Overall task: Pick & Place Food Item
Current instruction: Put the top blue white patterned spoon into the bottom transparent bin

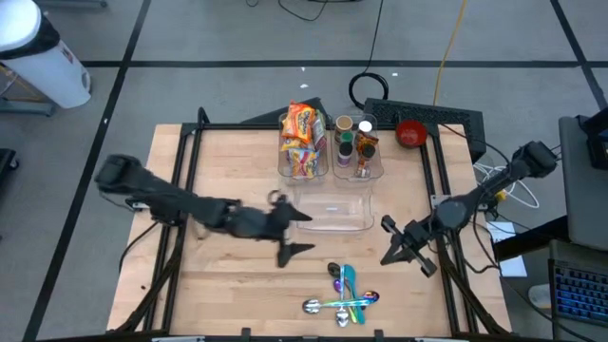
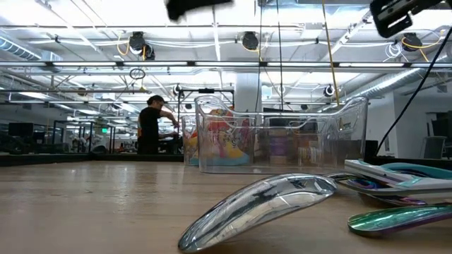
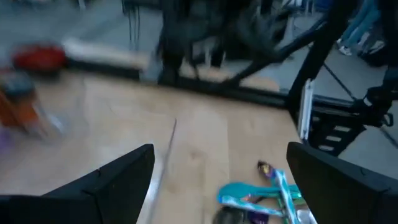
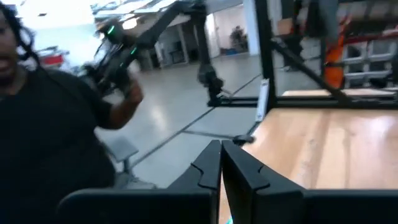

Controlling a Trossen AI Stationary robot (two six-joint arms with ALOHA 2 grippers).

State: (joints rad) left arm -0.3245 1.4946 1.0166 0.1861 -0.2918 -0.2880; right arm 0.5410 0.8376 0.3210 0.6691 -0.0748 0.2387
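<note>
Two clear bins at the table's (image 1: 237,266) far edge: snack bags (image 1: 302,141) upright in one, spice jars (image 1: 353,142) in the other. Empty clear tray (image 1: 334,209) just in front. My left hand (image 1: 293,233) hovers w/ fingers wide beside the tray, holding nothing. Right hand (image 1: 404,245) pinched closed near the table's right edge. Shiny spoons (image 1: 344,294) near front.

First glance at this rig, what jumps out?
The bright snack bags standing in the clear bin at the table's back edge, with jars in the bin beside them. Then the iridescent spoons heaped at the front edge. The left gripper hangs open mid-table beside an empty clear tray.
</note>
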